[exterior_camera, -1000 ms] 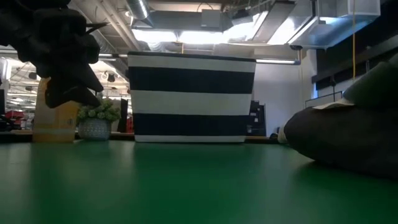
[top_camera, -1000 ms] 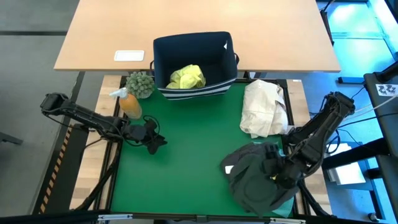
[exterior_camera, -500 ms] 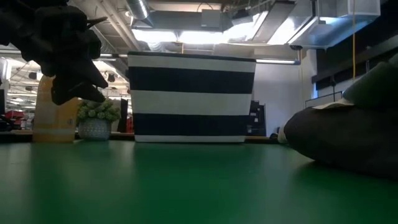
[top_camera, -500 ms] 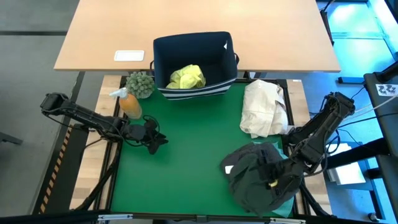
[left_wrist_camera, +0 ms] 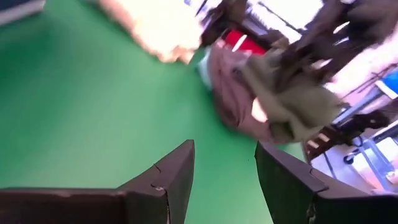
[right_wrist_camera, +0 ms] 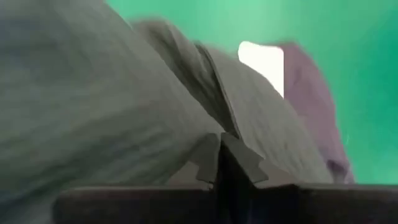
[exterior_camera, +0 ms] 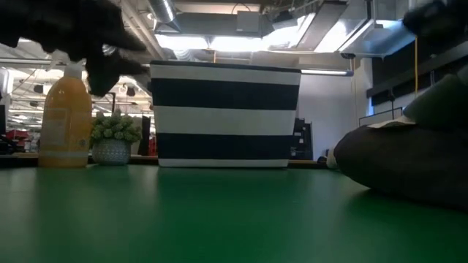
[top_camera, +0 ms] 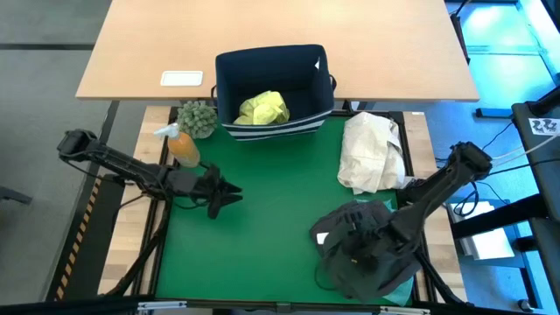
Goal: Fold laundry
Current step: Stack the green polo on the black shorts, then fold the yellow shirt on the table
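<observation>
The laundry here is a heap of dark olive and charcoal garments lying at the near right of the green mat, with a turquoise edge showing under it. A yellow-green shirt lies in the navy bin. My right gripper points steeply down onto the heap, shut; in its wrist view the fingertips meet at a ridge of grey-olive cloth. My left gripper hovers open over the mat's left side, its fingers empty and pointing toward the heap. My right gripper comes at the heap from above, slanting, with its shut fingertips at a fold ridge on the top of the olive-grey garment. I cannot tell whether they touch it or have any cloth between them. The garment lies slack on the heap.
A cream-beige bundle lies at the far right of the mat. An orange bottle and a small potted plant stand at the far left beside the bin. The middle of the green mat is bare.
My right gripper has gone down and toward the table's left, from the heap's right edge to over its middle. My left gripper has risen and tipped its fingers up toward level, staying over the mat's left side. The garments lie as before.
</observation>
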You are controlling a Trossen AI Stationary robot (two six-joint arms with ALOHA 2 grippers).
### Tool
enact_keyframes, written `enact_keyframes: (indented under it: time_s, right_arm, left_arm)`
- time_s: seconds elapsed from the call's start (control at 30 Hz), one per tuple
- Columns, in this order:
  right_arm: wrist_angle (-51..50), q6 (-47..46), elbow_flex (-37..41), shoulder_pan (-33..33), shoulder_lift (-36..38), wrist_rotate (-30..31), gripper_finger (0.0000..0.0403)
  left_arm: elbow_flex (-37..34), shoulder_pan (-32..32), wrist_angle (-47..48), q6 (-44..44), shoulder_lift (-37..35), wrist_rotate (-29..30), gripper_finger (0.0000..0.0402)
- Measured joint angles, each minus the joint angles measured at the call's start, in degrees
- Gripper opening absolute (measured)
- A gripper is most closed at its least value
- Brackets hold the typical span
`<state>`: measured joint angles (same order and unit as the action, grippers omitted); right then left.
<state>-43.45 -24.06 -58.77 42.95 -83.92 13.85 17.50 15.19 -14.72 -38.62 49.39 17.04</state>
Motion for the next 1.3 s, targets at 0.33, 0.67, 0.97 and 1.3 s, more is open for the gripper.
enact_keyframes:
  time_s: [0.33,0.67,0.97,1.3]
  right_arm:
    - [18.67,-12.01,17.41,1.46,3.09,4.21,0.0004]
    - [14.01,-7.71,14.5,2.02,14.63,12.75,0.0007]
    - [15.14,6.67,10.87,0.56,24.89,28.49,0.0008]
    - [31.3,31.23,10.83,-19.3,27.2,7.56,0.0034]
  left_arm:
    - [0.02,-0.03,-2.71,4.82,0.0,0.08,0.0165]
    - [0.02,-0.03,-2.91,4.84,-0.02,0.81,0.0165]
    - [0.02,-2.02,-8.52,12.87,-0.03,2.87,0.0165]
    - [7.37,-9.79,-6.22,27.1,0.0,-0.18,0.0165]
